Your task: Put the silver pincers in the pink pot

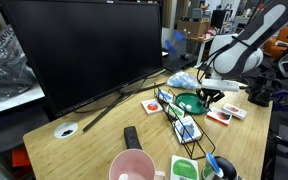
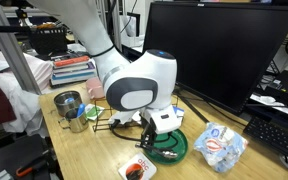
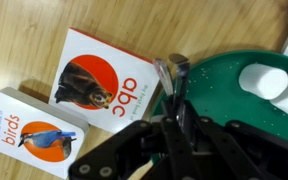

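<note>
Wrist view: gripper [image 3: 177, 108] clasps the silver pincers [image 3: 172, 68] at the green dish's [image 3: 219, 95] nine o'clock rim, beside "abc" booklet [image 3: 109, 88] and "birds" booklet [image 3: 34, 132].

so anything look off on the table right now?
Nothing spilled or broken. The thin shiny silver pincers sit in the gripper, tips over the rim of the flat dark green dish, far from the pale-pink round pot. A crumpled blue-white wrapper lies beside the dish.

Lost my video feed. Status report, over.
Gripper shut on silver pincers, at green dish rim. Target pink pot across the table. Between them: black wire rack.
</note>
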Tool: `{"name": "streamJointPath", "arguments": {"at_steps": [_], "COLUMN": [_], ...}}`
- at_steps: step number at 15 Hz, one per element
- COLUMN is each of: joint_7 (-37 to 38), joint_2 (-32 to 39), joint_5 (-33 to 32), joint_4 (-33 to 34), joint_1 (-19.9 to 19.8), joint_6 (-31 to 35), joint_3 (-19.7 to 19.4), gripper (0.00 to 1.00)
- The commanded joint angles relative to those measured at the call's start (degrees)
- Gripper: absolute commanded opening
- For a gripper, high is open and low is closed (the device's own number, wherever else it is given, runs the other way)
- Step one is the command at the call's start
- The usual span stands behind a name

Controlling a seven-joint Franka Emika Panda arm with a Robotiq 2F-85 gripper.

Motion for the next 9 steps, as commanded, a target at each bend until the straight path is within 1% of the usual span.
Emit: {"name": "streamJointPath", "arguments": {"at_steps": [1, 6, 9], "joint_7": [-3.06, -6.11, -9.43], "joint_2": [-2.89, -6.23, -9.24], "joint_5": [2.14, 5.50, 9.39], "joint_4": [-2.32, -4.49, -5.80], "joint_1": [0.06, -0.68, -1.34], "joint_6": [1.56, 1.98, 1.89], "joint_3": [-0.01, 0.83, 1.85], "gripper": [0.03, 0.02, 0.02]}}
